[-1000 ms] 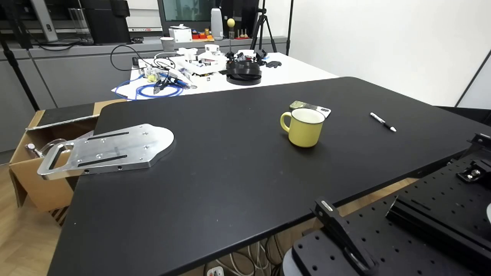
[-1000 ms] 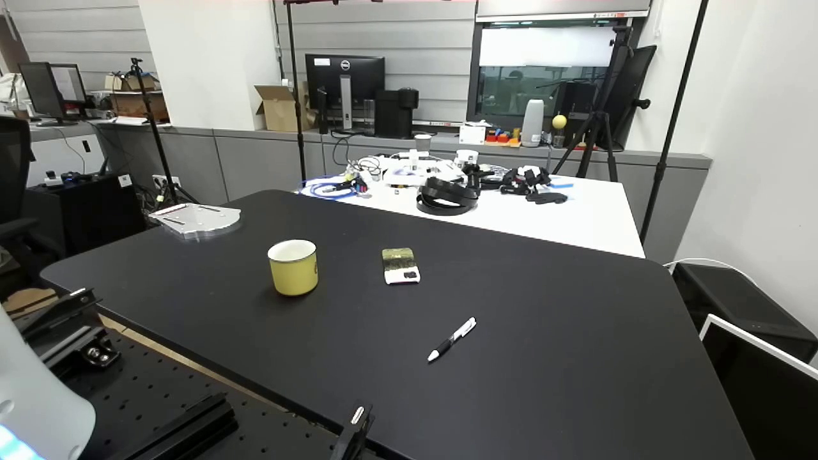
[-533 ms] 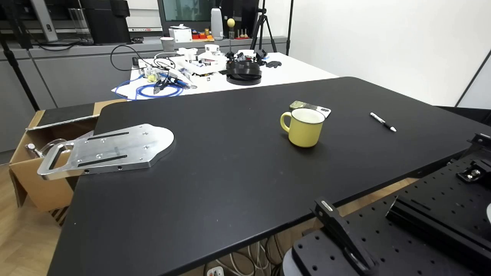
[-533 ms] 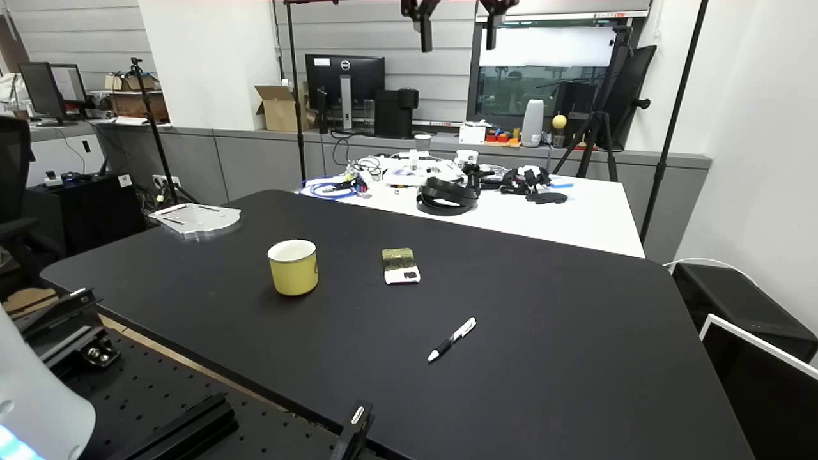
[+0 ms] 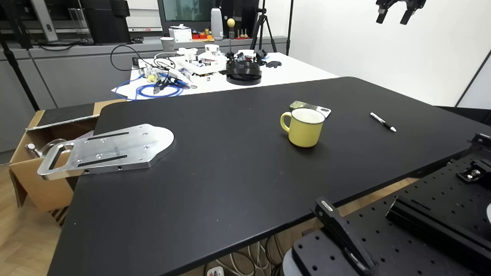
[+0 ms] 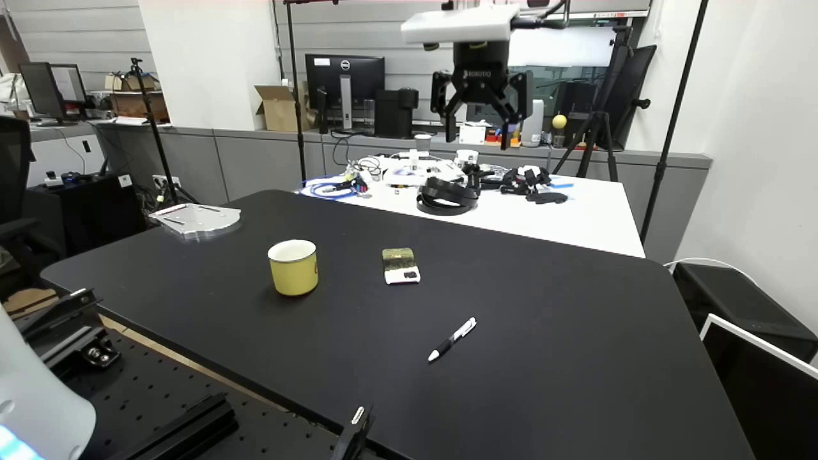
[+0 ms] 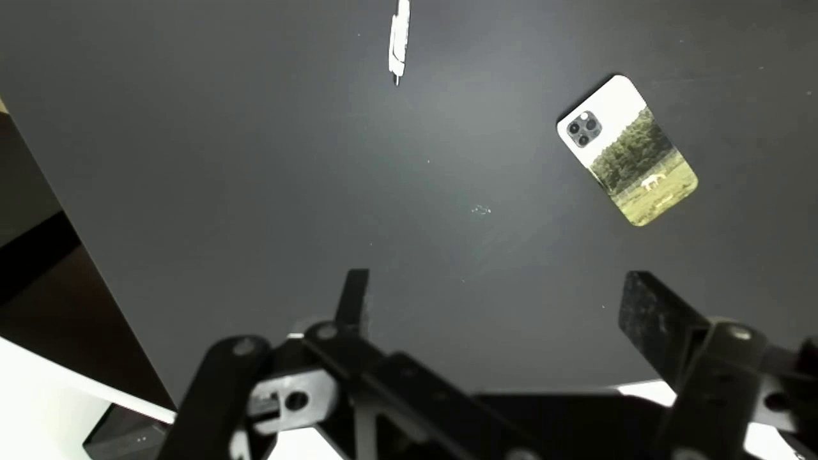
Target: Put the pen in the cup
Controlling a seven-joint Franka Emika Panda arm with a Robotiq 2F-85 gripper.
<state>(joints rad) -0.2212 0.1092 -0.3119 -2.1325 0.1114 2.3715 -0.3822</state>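
The pen, white with a black grip and pale tip, lies on the dark table in both exterior views. Its white end shows at the top edge of the wrist view; the rest is cut off there. The cup, a yellow mug with a whitish inside, stands upright apart from the pen in both exterior views; it is out of the wrist view. My gripper is open and empty, high above the table, in both exterior views and the wrist view.
A phone in a picture case lies between cup and pen, also in the wrist view. A metal plate lies at the table's edge. A white table with cables and parts adjoins the dark table.
My gripper has come down into both exterior views from above their top edges, fingers open. The pen, the cup and the phone have not moved.
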